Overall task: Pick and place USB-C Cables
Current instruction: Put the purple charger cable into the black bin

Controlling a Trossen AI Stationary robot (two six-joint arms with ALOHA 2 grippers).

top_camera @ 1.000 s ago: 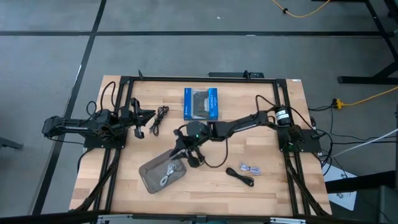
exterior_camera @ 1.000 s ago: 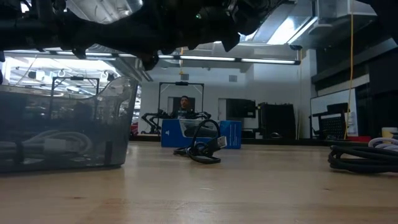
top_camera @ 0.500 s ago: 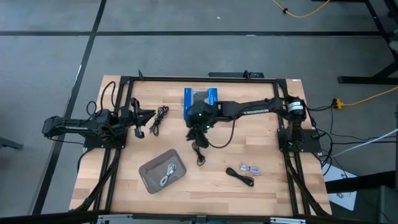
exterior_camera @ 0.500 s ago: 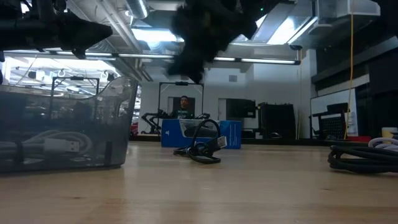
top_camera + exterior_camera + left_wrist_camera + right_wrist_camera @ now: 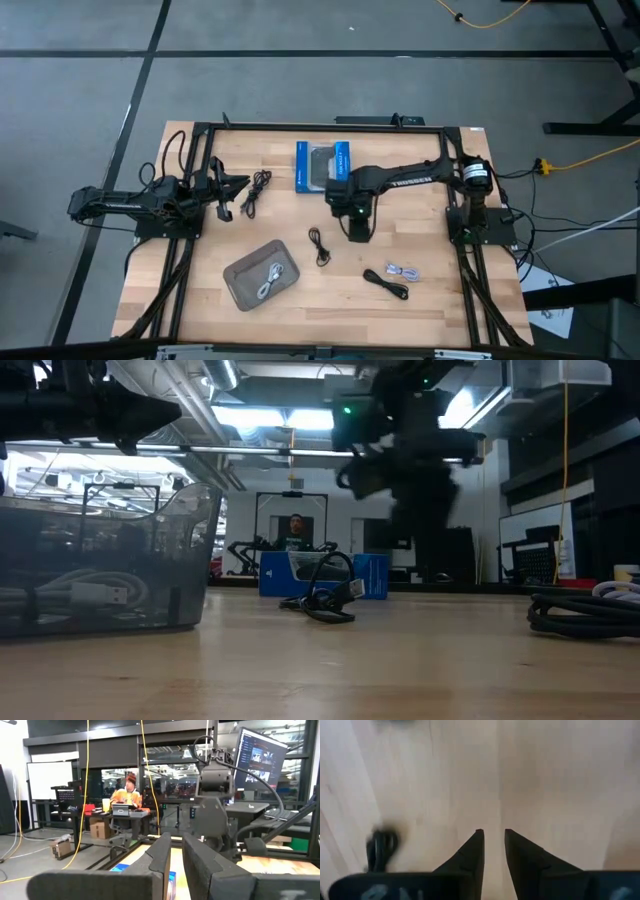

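Several USB-C cables show in the high view. One black cable [image 5: 319, 246] lies on the wood mid-table, also visible in the low view [image 5: 326, 601]. Another black cable [image 5: 258, 190] lies by my left gripper. A third black one [image 5: 385, 284] and a light grey one [image 5: 402, 271] lie near the right front. A white cable [image 5: 268, 281] lies inside the grey tray [image 5: 243, 290]. My right gripper [image 5: 356, 228] [image 5: 493, 832] hovers part open above bare wood, right of the mid-table cable [image 5: 382, 849]. My left gripper [image 5: 228, 190] [image 5: 175, 839] waits slightly open at the table's left.
A blue-edged flat box [image 5: 322, 165] sits near the far edge, just beyond my right arm. The translucent tray wall [image 5: 100, 560] fills the left of the low view. A black frame rail borders the table. A person sits in the room beyond the table.
My right gripper has swung from above the tray toward the far edge by the blue box. It has then moved right and nearer, ending right of the mid-table black cable. The cables and tray have stayed where they were.
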